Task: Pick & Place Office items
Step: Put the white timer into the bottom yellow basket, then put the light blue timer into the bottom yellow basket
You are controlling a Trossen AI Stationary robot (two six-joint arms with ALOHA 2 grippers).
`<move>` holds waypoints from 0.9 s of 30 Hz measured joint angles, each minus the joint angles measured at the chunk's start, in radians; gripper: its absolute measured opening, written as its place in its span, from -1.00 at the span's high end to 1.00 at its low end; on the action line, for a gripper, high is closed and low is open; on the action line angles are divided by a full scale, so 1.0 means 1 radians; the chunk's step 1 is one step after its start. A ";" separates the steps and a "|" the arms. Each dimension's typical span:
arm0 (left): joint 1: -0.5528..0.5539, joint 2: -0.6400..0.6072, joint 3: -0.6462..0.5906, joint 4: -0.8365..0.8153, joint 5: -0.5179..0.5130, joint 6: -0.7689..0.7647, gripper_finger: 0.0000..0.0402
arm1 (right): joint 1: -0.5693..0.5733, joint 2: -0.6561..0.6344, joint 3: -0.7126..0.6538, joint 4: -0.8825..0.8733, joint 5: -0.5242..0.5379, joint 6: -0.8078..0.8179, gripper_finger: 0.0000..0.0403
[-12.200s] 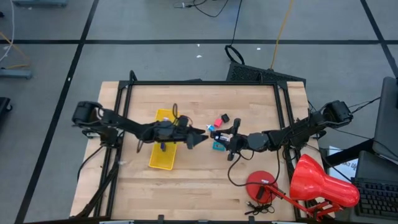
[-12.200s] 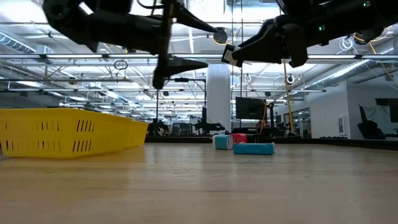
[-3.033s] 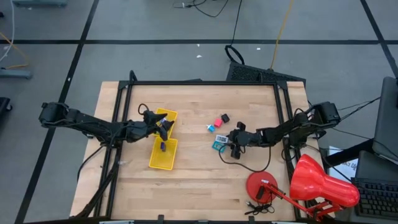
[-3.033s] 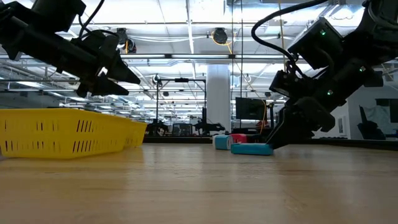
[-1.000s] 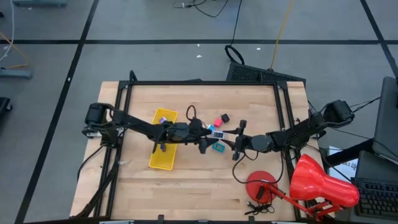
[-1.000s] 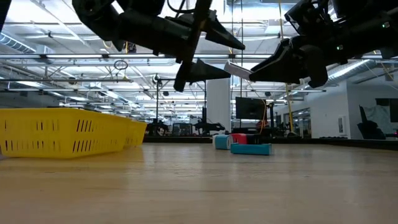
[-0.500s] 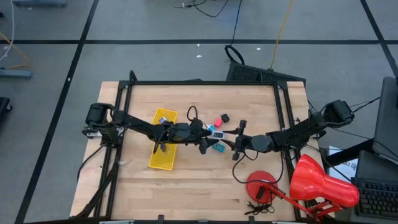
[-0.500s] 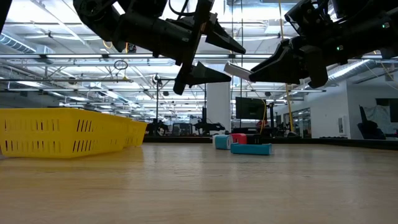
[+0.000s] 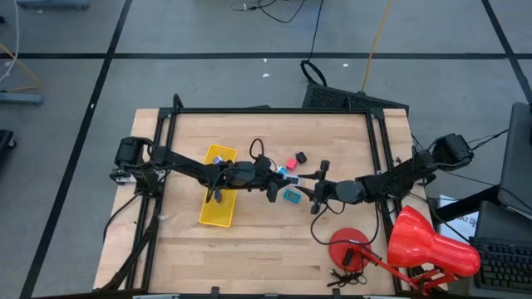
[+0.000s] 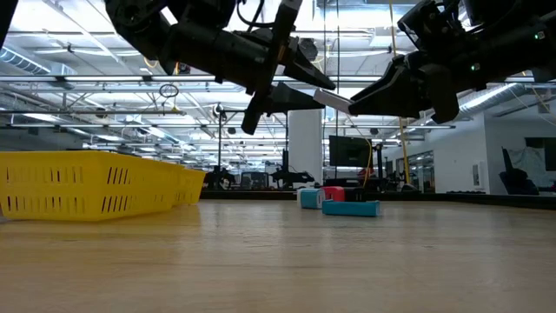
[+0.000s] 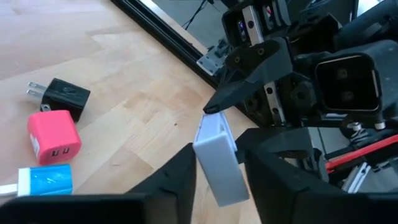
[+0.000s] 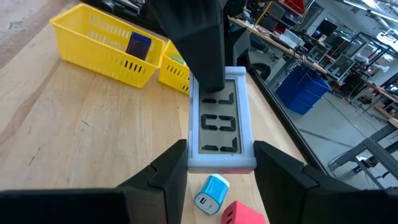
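A flat white display with dark digits (image 12: 221, 124) hangs in the air above the middle of the table, between my two grippers. My left gripper (image 10: 323, 87) comes from the table's left and is closing on one end. My right gripper (image 10: 356, 104) comes from the right and is shut on the other end. On the table below lie a pink-red charger (image 11: 55, 142), a black plug (image 11: 62, 96), a blue-and-white charger (image 11: 43, 180) and a teal piece (image 9: 291, 196). The yellow tray (image 9: 218, 195) holds a purple item (image 12: 138, 45) and a green one (image 12: 177, 59). My left gripper is closing on the display's left-hand end (image 11: 214, 146) with its two fingers. One finger (image 12: 202, 56) lies over the digit face, the other behind it. The fingers come nearly level from the table's left, along the display. It is lifted clear of the table. My right gripper pinches the display's right-hand end (image 12: 221, 163) between its two fingers, which sit on the two long side edges. The fingers (image 11: 239, 87) come nearly level from the table's right, along the display. The display stays clear of the table, digit face toward this wrist.
A large red desk lamp (image 9: 432, 245) with a round base (image 9: 349, 247) and black cables stands at the near right corner. A black frame (image 9: 266, 110) runs along the table's far edge and sides. Bare wood lies near the front edge (image 9: 249, 266).
My left gripper is closing on the display's left-hand end, where its fingers stood apart around it before. Neither arm has moved visibly, and the display has stayed aloft in my right gripper.
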 joint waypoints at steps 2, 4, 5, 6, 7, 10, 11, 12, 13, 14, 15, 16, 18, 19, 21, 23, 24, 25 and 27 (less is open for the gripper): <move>0.000 0.000 0.000 0.000 0.000 0.021 0.43 | 0.000 0.000 0.000 0.000 0.000 0.000 0.26; 0.000 0.000 0.000 0.000 0.000 0.028 0.48 | 0.000 0.000 0.000 -0.001 0.002 -0.004 0.26; 0.000 0.000 0.000 0.000 -0.001 0.028 0.50 | 0.000 0.000 0.000 -0.001 0.003 -0.007 0.26; 0.000 0.000 0.000 0.000 -0.002 0.028 0.51 | 0.000 0.000 0.000 -0.001 0.003 -0.008 0.26; 0.001 0.000 0.000 0.000 -0.003 0.036 0.52 | 0.000 0.000 0.000 -0.001 0.004 -0.011 0.26; 0.005 0.000 0.000 0.000 -0.003 0.116 0.53 | -0.001 0.000 0.000 -0.001 0.008 -0.014 0.26; 0.006 0.000 0.000 0.000 -0.002 0.140 0.53 | -0.001 0.000 0.000 -0.002 0.009 -0.004 0.26; 0.006 0.000 0.000 0.000 -0.004 0.164 0.53 | -0.001 0.000 0.000 -0.002 0.008 0.017 0.25; 0.006 0.000 0.000 0.000 -0.010 0.194 0.53 | -0.001 0.000 0.000 0.000 0.005 0.049 0.23; 0.005 -0.003 -0.001 -0.001 -0.022 0.234 0.54 | -0.001 0.000 0.000 0.004 -0.002 0.083 0.21; 0.005 -0.009 -0.001 -0.002 -0.025 0.264 0.55 | -0.001 -0.002 0.000 0.002 -0.005 0.110 0.18; 0.005 -0.019 -0.001 -0.001 -0.027 0.293 0.55 | 0.000 -0.007 0.000 -0.003 -0.006 0.133 0.15; 0.005 -0.049 -0.001 -0.012 -0.027 0.340 0.55 | 0.000 -0.018 0.000 0.001 -0.005 0.186 0.10; 0.005 -0.069 -0.001 -0.033 -0.027 0.360 0.56 | 0.000 -0.028 0.000 -0.001 -0.005 0.204 0.07; 0.005 -0.113 -0.001 -0.079 -0.027 0.398 0.61 | -0.001 -0.052 0.000 -0.014 -0.005 0.228 0.04; 0.001 -0.167 -0.001 -0.156 -0.027 0.431 0.71 | 0.000 -0.079 0.000 -0.028 -0.004 0.250 0.03; -0.001 -0.191 -0.001 -0.188 -0.028 0.443 0.77 | 0.000 -0.094 0.000 -0.043 -0.004 0.266 0.02; -0.005 -0.216 0.000 -0.229 -0.028 0.454 0.83 | 0.000 -0.108 0.000 -0.059 -0.007 0.286 0.02; -0.016 -0.258 0.000 -0.332 -0.016 0.469 0.95 | -0.001 -0.125 0.000 -0.063 -0.052 0.334 0.03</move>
